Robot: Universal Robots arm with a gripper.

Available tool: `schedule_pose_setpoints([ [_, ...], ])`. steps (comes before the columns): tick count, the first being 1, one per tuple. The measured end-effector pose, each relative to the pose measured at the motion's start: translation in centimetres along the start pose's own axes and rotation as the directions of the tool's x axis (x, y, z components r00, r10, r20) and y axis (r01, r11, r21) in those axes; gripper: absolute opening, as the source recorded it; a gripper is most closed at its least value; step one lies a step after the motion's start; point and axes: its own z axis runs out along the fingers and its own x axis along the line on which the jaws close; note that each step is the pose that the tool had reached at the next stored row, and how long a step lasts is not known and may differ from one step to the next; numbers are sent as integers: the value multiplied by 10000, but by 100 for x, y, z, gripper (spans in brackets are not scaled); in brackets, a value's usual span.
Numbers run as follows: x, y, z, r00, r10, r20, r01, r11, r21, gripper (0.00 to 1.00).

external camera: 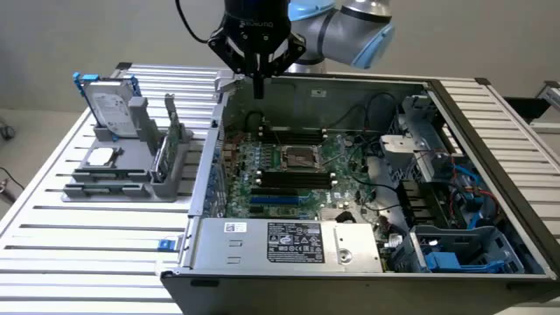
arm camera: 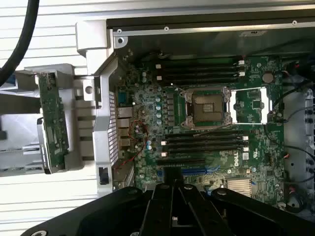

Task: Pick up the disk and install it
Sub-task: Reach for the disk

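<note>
The disk [external camera: 114, 108], a silver-grey drive with a white label in a blue carrier, stands upright at the far end of a grey holder [external camera: 122, 177] on the exterior view's left. My gripper [external camera: 259, 88] hangs above the back left corner of the open computer case [external camera: 210, 177], to the right of the disk and well apart from it. Its fingers are shut with nothing between them. The wrist view looks down past the shut gripper [arm camera: 172, 206] onto the motherboard [arm camera: 206, 147].
The holder also carries a small silver chip [external camera: 102, 155] and a thin green circuit stick [external camera: 172, 128]. Inside the case lie the CPU socket [external camera: 298, 157], a power supply [external camera: 289, 239] and a blue drive bay [external camera: 455, 252]. Slatted tabletop [external camera: 79, 230] surrounds everything.
</note>
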Motion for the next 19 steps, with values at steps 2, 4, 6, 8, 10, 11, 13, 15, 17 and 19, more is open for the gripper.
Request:
schedule_pose_setpoints([
  [2, 0, 0, 0, 10000, 0, 0, 0, 10000, -1, 11],
  [4, 0, 0, 0, 10000, 0, 1, 0, 10000, -1, 11],
  [6, 0, 0, 0, 10000, 0, 0, 0, 10000, 0, 11],
  [8, 4, 1, 0, 10000, -2, 2, 2, 10000, -1, 11],
  [10, 69, 17, 0, 10000, -1, 14, 1, 10000, -2, 11],
  [11, 110, 32, 0, 10000, -1, 20, 1, 10000, -2, 11],
  [13, 197, 72, 0, 10000, -2, 22, 2, 10000, -2, 11],
  [15, 281, 111, 1, 10000, -2, 23, 2, 10000, -3, 11],
  [17, 367, 151, 1, 10000, -1, 24, 1, 10000, -3, 11],
  [19, 454, 191, 1, 10000, -1, 24, 1, 10000, -2, 11],
])
